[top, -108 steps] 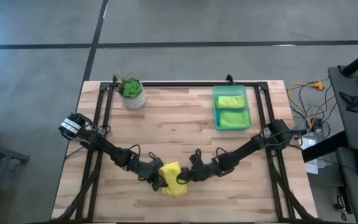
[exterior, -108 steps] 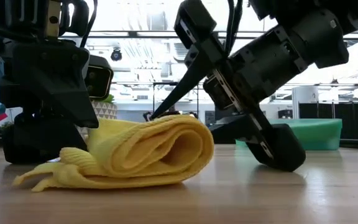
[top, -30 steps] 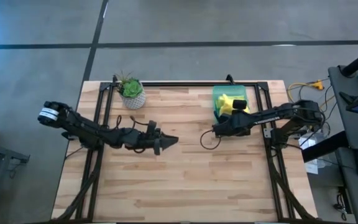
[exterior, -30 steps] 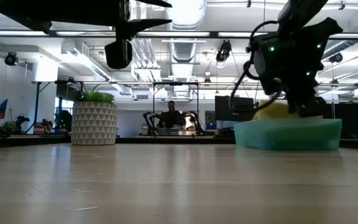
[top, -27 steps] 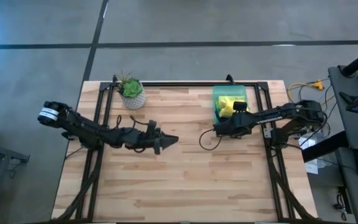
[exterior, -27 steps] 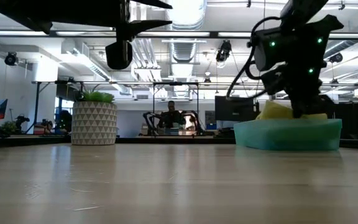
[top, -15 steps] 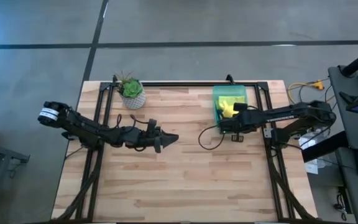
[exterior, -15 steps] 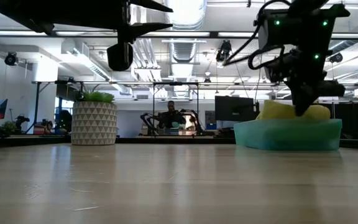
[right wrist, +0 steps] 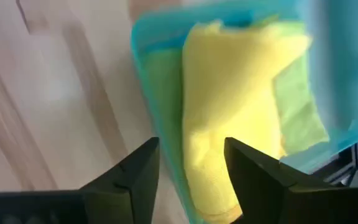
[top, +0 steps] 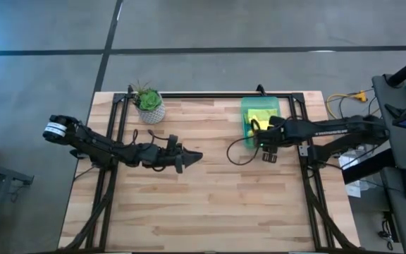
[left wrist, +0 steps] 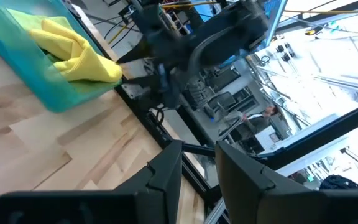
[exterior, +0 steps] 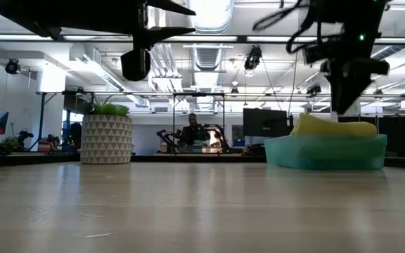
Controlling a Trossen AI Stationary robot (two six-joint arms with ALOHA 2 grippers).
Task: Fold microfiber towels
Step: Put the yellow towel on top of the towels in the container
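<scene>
A folded bright yellow towel (right wrist: 229, 112) lies on lime green towels (right wrist: 297, 106) in the translucent green bin (top: 244, 106) at the table's far right. Seen from table height, the yellow towel (exterior: 332, 126) humps above the bin's rim (exterior: 325, 151). My right gripper (right wrist: 191, 180) hovers just above it, pointing steeply down, open, with nothing between its fingers; in the low view my right gripper (exterior: 344, 105) stands clear of the towel. My left gripper (top: 192, 156) hangs level above the table's middle left, open by a narrow gap and holding nothing.
A potted plant (top: 150, 106) stands at the far left. Black frame rails (top: 210, 94) run along the table's far edge and sides. A black cable loop (top: 238, 152) hangs from my right arm over the wood beside the bin.
My right gripper has come off the yellow towel, risen above the bin and tipped over so that it points steeply down; its arm has drawn back toward the table's right edge. The yellow towel stays in the bin on the green ones.
</scene>
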